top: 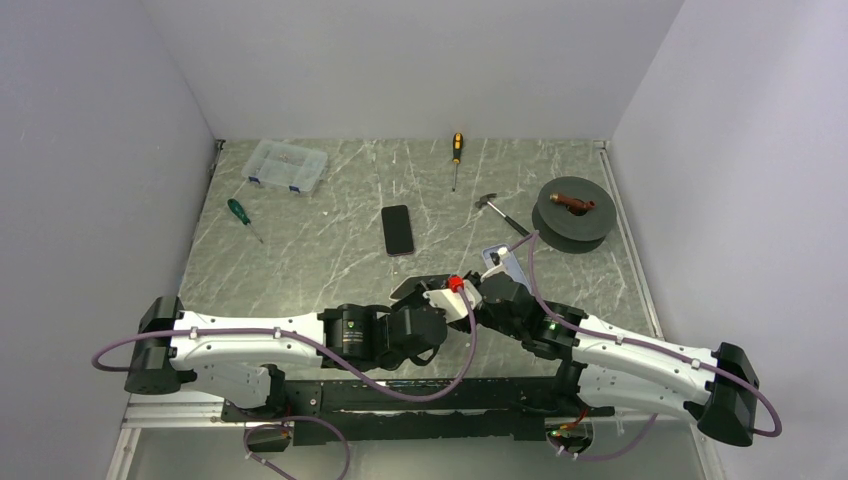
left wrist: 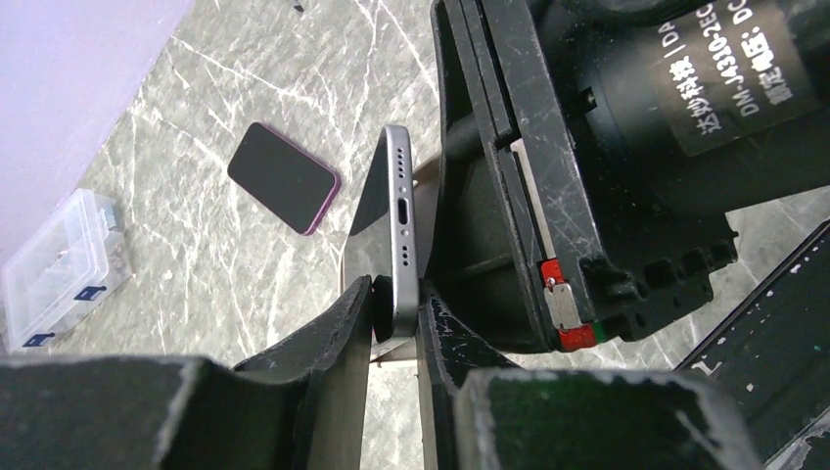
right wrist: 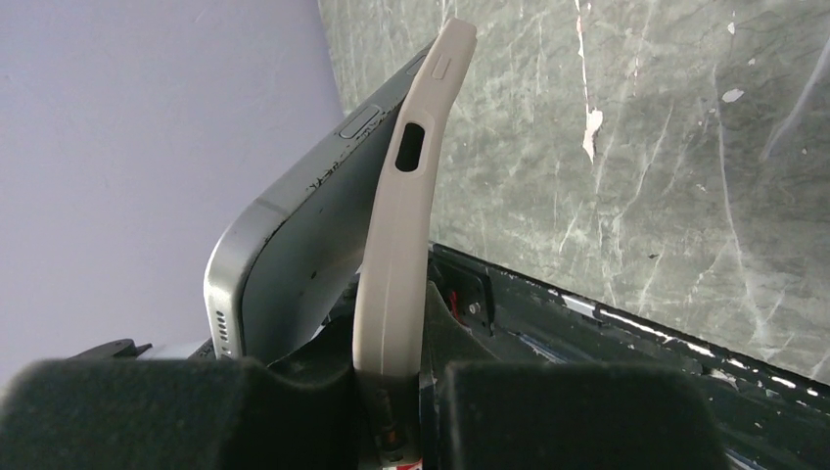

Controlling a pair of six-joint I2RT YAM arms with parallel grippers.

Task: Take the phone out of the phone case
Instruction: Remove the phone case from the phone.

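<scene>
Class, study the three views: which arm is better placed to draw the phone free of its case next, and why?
Left. The left gripper stands open around the phone's bare bottom edge, peeled from the case; the right gripper clamps the case, so it likely serves best as anchor.

We look down on a grey-green marbled surface [top: 330, 250] veined with white. It is boxed in on three sides by plain, pale lavender walls: a back wall [top: 420, 60], a left wall [top: 90, 150] and a right wall [top: 740, 150]. A pale metal rail [top: 628, 240] runs along the surface's right edge. The light is soft and even, leaving only faint shadows.
</scene>
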